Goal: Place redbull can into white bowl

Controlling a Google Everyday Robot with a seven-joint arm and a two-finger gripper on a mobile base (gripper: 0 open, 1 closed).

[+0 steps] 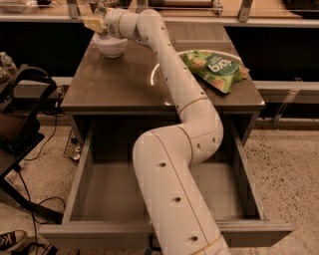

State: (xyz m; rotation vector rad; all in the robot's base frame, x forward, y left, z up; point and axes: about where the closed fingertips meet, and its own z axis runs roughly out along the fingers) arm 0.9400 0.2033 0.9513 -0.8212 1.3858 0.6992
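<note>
The white bowl [110,46] stands at the far left corner of the brown table [124,84]. My gripper [94,23], with pale yellow fingers, hangs right above the bowl's left rim at the end of my long white arm [169,64]. It is opening around the redbull can [93,7], of which only the slim silver upper part shows above the fingers, upright, at the top edge of the view. The can's lower part is hidden behind the fingers and the bowl's rim.
A green snack bag [217,68] lies on the right side of the table. An open drawer [89,199] juts out below the table's front edge, with my arm's base in front of it. A dark chair [22,129] and cables stand at the left.
</note>
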